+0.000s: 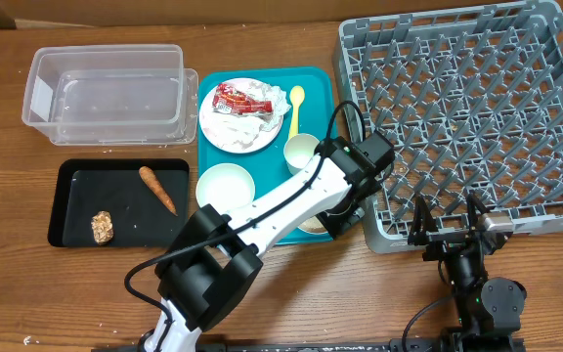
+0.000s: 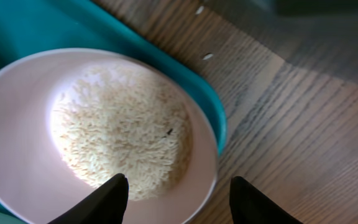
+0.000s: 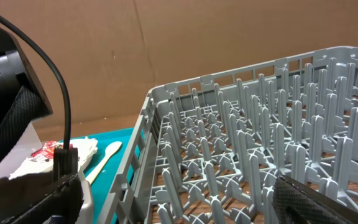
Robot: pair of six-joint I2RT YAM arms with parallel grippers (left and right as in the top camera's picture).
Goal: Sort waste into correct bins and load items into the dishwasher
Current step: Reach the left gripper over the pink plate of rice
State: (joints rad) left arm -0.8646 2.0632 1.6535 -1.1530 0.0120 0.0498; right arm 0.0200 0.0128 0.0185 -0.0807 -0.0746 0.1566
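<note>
My left gripper [image 1: 338, 217] is open over the rice bowl [image 1: 311, 228] at the teal tray's front right corner. In the left wrist view its fingers [image 2: 176, 199] straddle the bowl's rim [image 2: 211, 168], one over the white rice [image 2: 120, 134], one over the table. A plate [image 1: 233, 132] holds the red-and-white wrapper [image 1: 238, 97] and napkins [image 1: 270, 102]. The yellow spoon [image 1: 296, 106], cup [image 1: 302, 152] and an empty bowl [image 1: 225, 186] lie on the tray. The carrot stick [image 1: 156, 189] and brown chunk [image 1: 102, 227] lie in the black tray [image 1: 76, 200]. My right gripper [image 1: 446, 220] is open and empty at the grey dish rack's [image 1: 467, 117] front edge.
The clear tub [image 1: 106, 83] stands empty at the back left. The teal tray [image 1: 267, 166] sits between the bins and the rack. The right wrist view shows the rack's pegs [image 3: 241, 162], the spoon [image 3: 104, 158] and the wrapper [image 3: 45, 151]. The left arm's cable loops near the rack corner [image 1: 345, 117].
</note>
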